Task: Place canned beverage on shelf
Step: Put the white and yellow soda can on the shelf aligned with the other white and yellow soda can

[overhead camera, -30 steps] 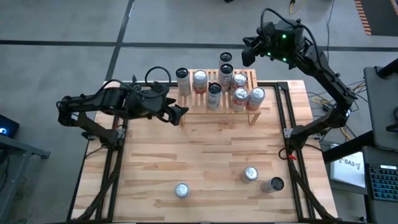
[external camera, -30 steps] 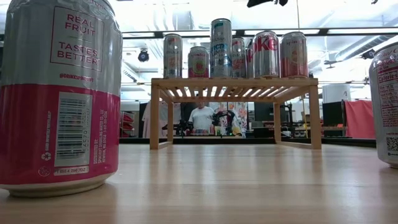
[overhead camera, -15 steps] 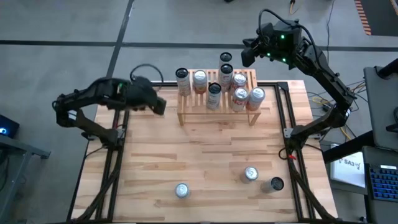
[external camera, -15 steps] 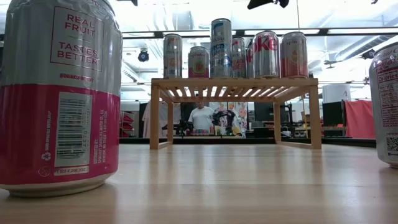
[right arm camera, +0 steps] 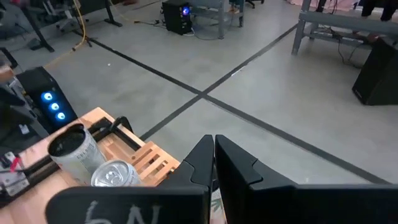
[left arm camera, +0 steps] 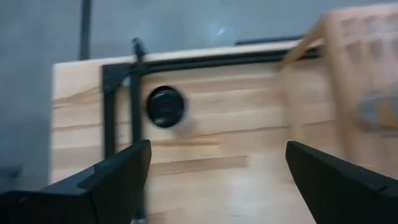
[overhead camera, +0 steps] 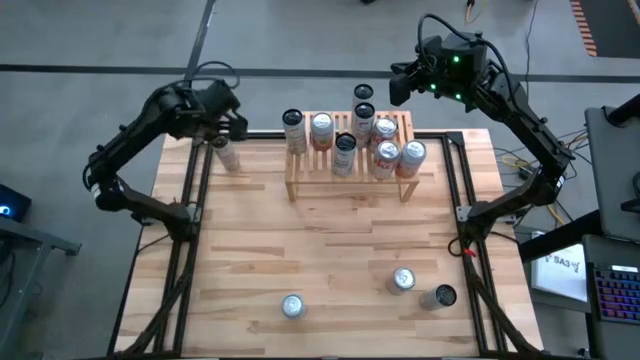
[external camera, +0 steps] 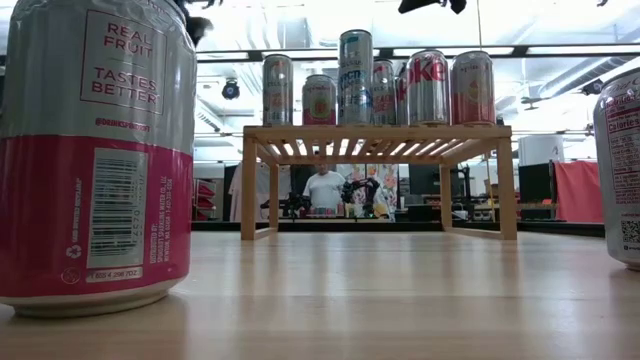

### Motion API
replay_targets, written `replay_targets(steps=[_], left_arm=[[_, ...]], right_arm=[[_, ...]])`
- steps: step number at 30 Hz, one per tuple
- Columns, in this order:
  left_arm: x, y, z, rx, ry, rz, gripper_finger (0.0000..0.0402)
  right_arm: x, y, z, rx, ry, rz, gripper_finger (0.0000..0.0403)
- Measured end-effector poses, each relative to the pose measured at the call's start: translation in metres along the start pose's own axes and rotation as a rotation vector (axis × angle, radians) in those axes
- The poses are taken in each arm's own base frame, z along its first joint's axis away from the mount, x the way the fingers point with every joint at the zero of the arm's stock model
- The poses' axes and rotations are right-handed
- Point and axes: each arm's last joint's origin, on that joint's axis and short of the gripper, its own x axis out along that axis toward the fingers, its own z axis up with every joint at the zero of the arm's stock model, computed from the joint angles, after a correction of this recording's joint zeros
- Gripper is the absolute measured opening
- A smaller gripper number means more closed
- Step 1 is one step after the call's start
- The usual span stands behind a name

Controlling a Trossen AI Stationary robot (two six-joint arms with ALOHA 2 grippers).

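Can [overhead camera: 227, 154] upright, beneath open left gripper [overhead camera: 222, 128]

Even, bright light falls from overhead, leaving only faint shadows on the table [overhead camera: 330, 250]. At table height the ceiling glares white behind the shelf [external camera: 375, 135], and the nearest can [external camera: 95, 150] looms oversized. The left wrist picture is smeared with motion blur.

Grey concrete floor [overhead camera: 100, 40], dark seams

Wooden shelf [external camera: 375, 131] bearing a row of upright cans [external camera: 355, 78], large pink can [external camera: 97, 155] close by on worktop [external camera: 380, 300], person [external camera: 324, 188] beyond
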Motion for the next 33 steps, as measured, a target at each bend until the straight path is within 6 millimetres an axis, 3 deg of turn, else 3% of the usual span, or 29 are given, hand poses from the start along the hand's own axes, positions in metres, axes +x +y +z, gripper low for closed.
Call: replay_targets(steps=[8, 17, 33], left_arm=[[0.053, 0.023, 0.017, 0.054, 0.136, 0.131, 0.0357], [0.1, 0.027, 0.018, 0.039, 0.19, 0.114, 0.0357], [0.149, 0.026, 0.0, 0.004, 0.176, 0.21, 0.0357]], right_arm=[[0.0, 0.0, 0.001, 0.019, -0.006, 0.001, 0.0009], [0.0, 0.0, 0.001, 0.017, -0.006, 0.0, 0.0009], [0.0, 0.0, 0.001, 0.009, -0.006, 0.0, 0.0009]])
